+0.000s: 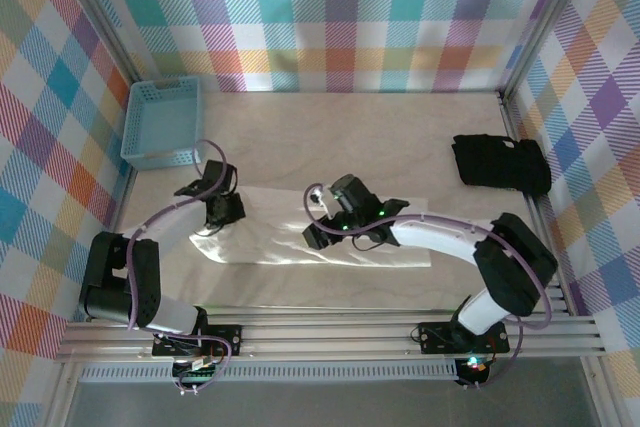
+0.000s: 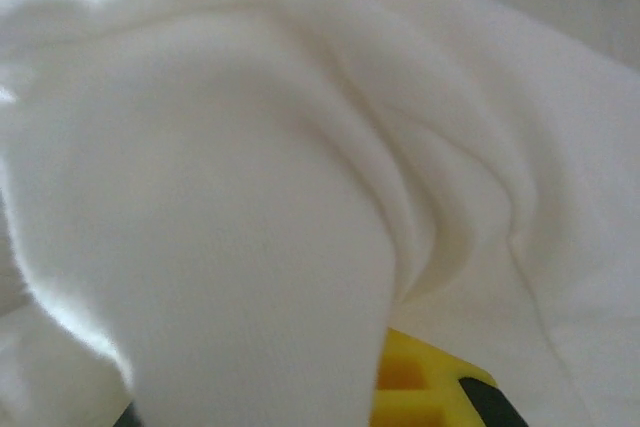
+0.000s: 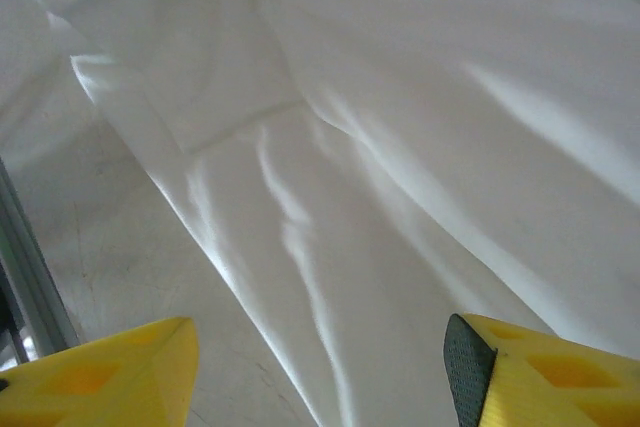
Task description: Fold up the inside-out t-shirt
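Note:
The inside-out t-shirt (image 1: 270,232) is white and lies spread flat across the middle of the table. My left gripper (image 1: 222,211) sits at the shirt's left end, shut on a bunched fold of the cloth. In the left wrist view that fold of the t-shirt (image 2: 250,167) drapes over the jaws, leaving one yellow finger (image 2: 428,387) showing. My right gripper (image 1: 335,221) hovers open over the shirt's middle. In the right wrist view its fingers (image 3: 540,372) stand wide apart above the t-shirt (image 3: 400,147), near the cloth's edge, with nothing between them.
A blue basket (image 1: 160,125) stands at the back left. A black folded garment (image 1: 500,162) lies at the back right. Plaid walls enclose the table (image 1: 350,137), and a metal rail (image 1: 330,332) runs along its front edge.

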